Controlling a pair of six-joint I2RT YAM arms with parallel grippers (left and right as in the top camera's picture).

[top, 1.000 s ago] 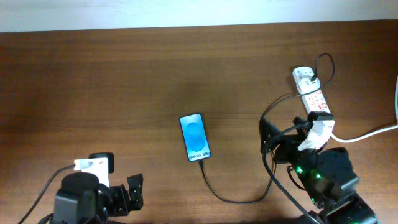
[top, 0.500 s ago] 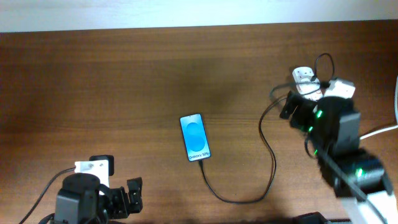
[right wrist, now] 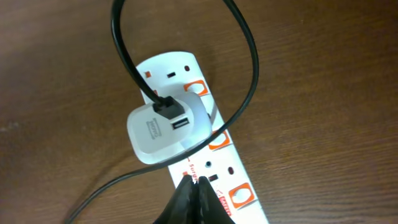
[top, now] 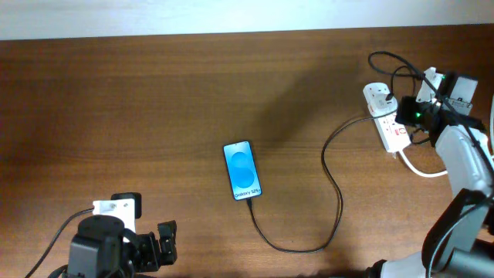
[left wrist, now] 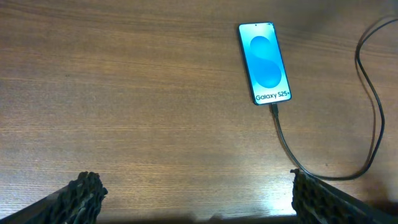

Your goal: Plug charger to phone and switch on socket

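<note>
The phone (top: 241, 170) lies face up mid-table, its blue screen lit, and shows in the left wrist view as the phone (left wrist: 266, 62). The charger (top: 337, 202), a thin black cable, runs from the phone's near end in a loop to a white adapter (right wrist: 163, 132) plugged into the socket (top: 384, 117). The socket (right wrist: 231, 171) is a white strip with red switches (right wrist: 239, 196). My right gripper (right wrist: 193, 180) is shut, holding nothing, with its tips over the strip just below the adapter; overhead, the right gripper (top: 401, 120) shows at the strip's right side. My left gripper (left wrist: 199, 202) stands open over bare wood, at the front left.
A thick white cord (top: 421, 167) leaves the socket toward the right edge. The charger's cable (right wrist: 245, 56) arches over the strip's far end. The right arm (top: 463, 162) fills the right side of the table. A pale wall edge (top: 231, 19) bounds the back.
The right arm swung from the front right to the back right, over the socket, and its jaws closed. The left arm, phone and cable stayed put.
</note>
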